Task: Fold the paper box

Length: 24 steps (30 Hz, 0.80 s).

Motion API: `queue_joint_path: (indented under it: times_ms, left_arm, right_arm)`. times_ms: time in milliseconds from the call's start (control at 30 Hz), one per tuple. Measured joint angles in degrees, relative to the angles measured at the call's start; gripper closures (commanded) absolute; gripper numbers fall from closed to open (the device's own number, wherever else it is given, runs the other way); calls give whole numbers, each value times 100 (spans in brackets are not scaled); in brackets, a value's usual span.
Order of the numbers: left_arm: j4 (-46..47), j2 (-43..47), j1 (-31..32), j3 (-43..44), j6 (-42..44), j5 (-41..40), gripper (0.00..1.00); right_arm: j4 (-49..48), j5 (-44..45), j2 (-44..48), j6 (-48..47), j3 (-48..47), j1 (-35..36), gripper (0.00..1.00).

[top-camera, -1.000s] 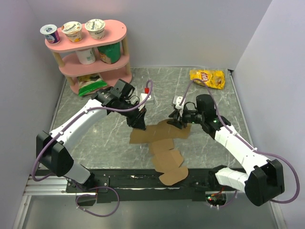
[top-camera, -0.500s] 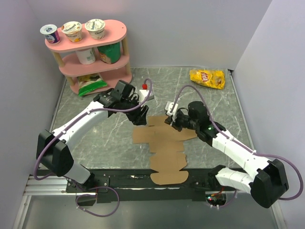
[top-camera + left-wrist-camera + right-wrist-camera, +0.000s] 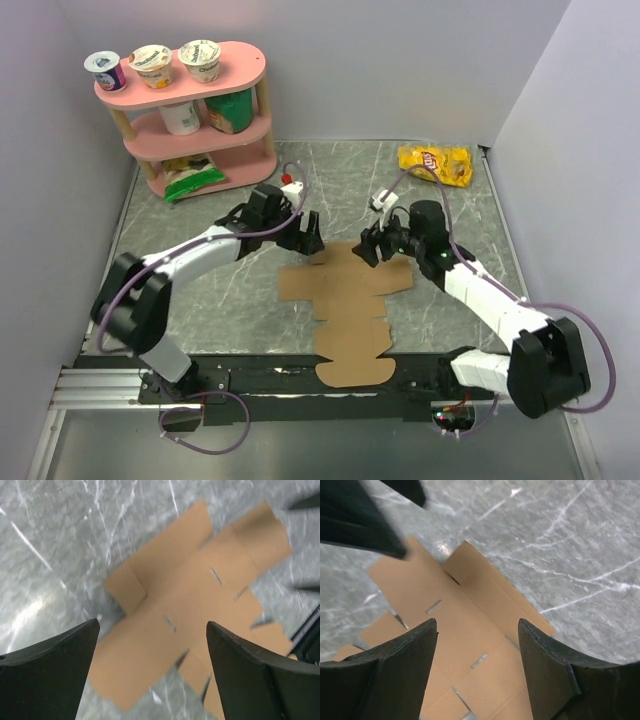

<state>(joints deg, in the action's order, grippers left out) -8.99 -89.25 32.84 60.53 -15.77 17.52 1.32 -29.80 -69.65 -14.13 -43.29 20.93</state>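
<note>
Zero folds done: my left end effector point(image 3: 312, 240) and right end effector point(image 3: 367, 250) gape empty above the flat brown cardboard sheet point(image 3: 345, 290), mid-frame.

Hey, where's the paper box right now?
In the top view, the paper box lies flat and unfolded mid-way across the table, reaching its near edge, with its far end by the left gripper and right gripper.
</note>
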Motion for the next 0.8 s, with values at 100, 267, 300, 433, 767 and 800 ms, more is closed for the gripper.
queue_joint_path:
  times_ms: [100,267,300,433,767,800]
  left_arm:
    - [435,-527,-94,76,-240,87,14]
    - [815,-1325,-404,157,-625,240,17]
    - [866,-1443,-459,170,-669,262,18]
    - [1108,-1766,-549,186,-901,455,32]
    - [1521,-2127,-479,267,-1095,1113,50]
    - [1519,-2138,-459,267,-1095,1117,58]
  right_arm:
    - [-203,-87,424,232,321,-7,25]
    - [-271,-140,1145,448,660,-15,24]
    - [-271,-142,1250,472,671,-20,24]
    - [-326,-168,1563,555,671,-20,23]
    - [-424,-234,1631,656,671,-20,23]
    - [-442,-234,1613,662,671,-20,24]
